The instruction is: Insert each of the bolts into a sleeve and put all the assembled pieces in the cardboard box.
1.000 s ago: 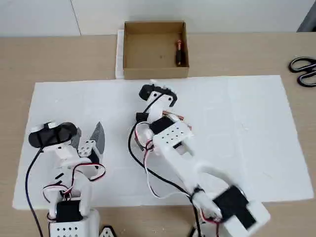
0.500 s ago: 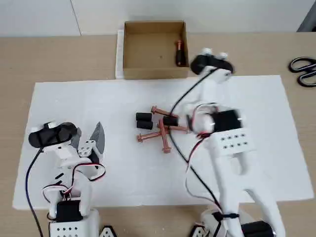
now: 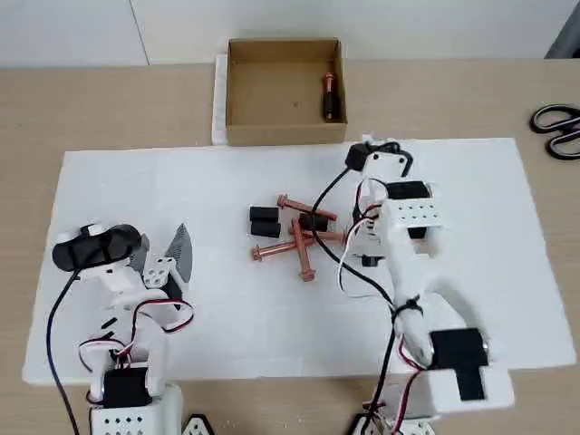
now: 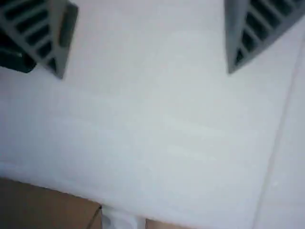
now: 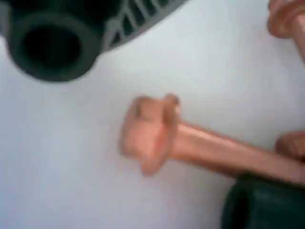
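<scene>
Several copper bolts (image 3: 304, 240) lie crossed in a pile at the middle of the white sheet, with three black sleeves (image 3: 264, 222) among and just left of them. My right gripper (image 3: 355, 243) hangs low at the pile's right side, under its own arm. Up close it faces a bolt head (image 5: 147, 131) lying flat, a black sleeve (image 5: 47, 43) held between its fingers and a second sleeve (image 5: 257, 205) by the bolt's shaft. My left gripper (image 3: 161, 258) rests open at the sheet's lower left, its fingers (image 4: 252, 33) wide apart over bare sheet. One assembled piece (image 3: 331, 95) lies in the cardboard box (image 3: 285, 134).
The white foam sheet (image 3: 227, 317) covers most of the wooden table. The cardboard box stands beyond its far edge. Black scissors (image 3: 557, 127) lie at the far right. Cables trail from both arms.
The right arm was over the pile, swung out toward the box's right corner, then drew back to the pile's right side. The left arm has not moved.
</scene>
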You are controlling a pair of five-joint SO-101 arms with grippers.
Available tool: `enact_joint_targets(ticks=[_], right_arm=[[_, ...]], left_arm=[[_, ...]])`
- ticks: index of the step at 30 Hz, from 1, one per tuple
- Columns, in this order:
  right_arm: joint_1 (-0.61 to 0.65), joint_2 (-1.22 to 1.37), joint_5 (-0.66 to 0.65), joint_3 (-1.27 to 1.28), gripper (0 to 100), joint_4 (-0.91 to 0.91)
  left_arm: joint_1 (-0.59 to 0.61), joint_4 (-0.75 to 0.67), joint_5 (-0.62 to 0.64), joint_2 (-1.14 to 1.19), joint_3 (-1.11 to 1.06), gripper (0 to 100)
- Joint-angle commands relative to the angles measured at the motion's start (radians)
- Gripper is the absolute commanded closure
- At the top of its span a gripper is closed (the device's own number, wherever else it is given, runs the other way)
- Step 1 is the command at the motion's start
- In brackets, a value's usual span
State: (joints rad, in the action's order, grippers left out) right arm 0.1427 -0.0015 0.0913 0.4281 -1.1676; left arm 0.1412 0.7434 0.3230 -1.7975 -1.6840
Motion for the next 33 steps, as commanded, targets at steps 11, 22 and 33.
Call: enact_joint_targets(ticks=[11, 22, 33], right_arm=[[-0.005, 0.068, -0.091, -0.144, 89.0, -0.068], [-0.004, 0.068, -0.091, -0.143, 78.3, -0.065], [0.054, 0.070, -0.092, -0.144, 82.7, -0.024]], left_arm=[[0.002, 0.002, 0.000, -0.011, 0.002, 79], [0.002, 0.002, 0.000, -0.011, 0.002, 79], [0.002, 0.002, 0.000, -0.011, 0.002, 79]])
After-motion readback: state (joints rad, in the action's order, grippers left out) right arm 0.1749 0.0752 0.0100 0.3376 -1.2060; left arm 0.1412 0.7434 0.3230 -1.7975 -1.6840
